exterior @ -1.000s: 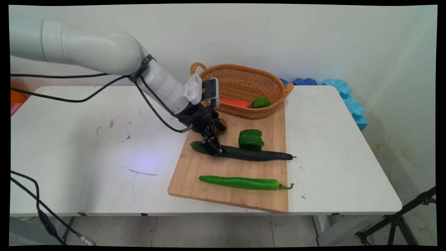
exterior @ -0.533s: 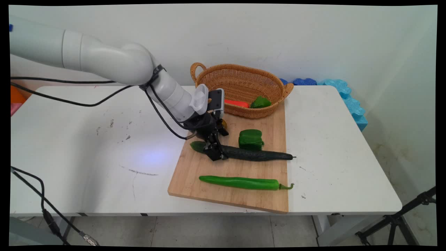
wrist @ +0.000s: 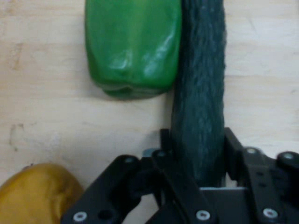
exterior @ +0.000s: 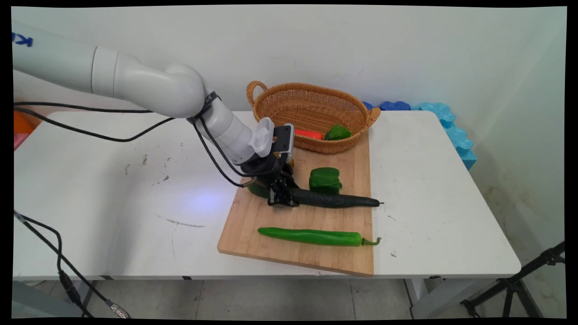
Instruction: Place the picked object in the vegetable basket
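Bumpy dark cucumber (wrist: 198,93) in hand (wrist: 198,154)

a white rounded arm (exterior: 135,81) with blue lettering, black cables (exterior: 90,131) strapped along it, a white ribbed wrist module (exterior: 262,137), and a black gripper (wrist: 198,154) linkage studded with silver screws (wrist: 202,215).

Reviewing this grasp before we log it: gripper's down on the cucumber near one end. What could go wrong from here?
1. The black two-finger gripper straddles the long dark green cucumber close to its left end, so if lifted, the long free end may sag or pivot.
2. The blocky green bell pepper lies right against the cucumber; it could get dragged or nudged.
3. The yellow-brown rounded object sits close beside the gripper linkage on the wooden cutting board; it might get bumped.
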Available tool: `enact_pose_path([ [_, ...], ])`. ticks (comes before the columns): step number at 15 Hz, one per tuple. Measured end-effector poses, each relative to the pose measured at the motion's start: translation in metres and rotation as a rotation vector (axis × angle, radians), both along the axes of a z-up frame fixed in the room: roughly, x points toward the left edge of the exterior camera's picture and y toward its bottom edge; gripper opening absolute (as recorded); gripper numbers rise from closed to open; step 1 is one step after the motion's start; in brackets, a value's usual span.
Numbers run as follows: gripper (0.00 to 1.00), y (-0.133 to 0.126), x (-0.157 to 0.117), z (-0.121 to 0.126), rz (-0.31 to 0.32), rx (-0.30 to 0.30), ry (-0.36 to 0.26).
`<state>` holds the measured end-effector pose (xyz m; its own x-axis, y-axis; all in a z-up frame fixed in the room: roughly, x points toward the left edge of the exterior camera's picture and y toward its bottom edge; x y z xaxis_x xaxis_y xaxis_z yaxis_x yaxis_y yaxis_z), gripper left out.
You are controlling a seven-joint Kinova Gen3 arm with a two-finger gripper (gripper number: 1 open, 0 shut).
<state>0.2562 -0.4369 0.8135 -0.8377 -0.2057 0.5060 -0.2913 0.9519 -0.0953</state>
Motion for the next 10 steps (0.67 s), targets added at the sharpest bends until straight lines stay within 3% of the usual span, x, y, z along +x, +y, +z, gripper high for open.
enact_pose_path([
  [10, 0.00, 0.015, 0.002, 0.005, -0.090, -0.002, -0.001],
])
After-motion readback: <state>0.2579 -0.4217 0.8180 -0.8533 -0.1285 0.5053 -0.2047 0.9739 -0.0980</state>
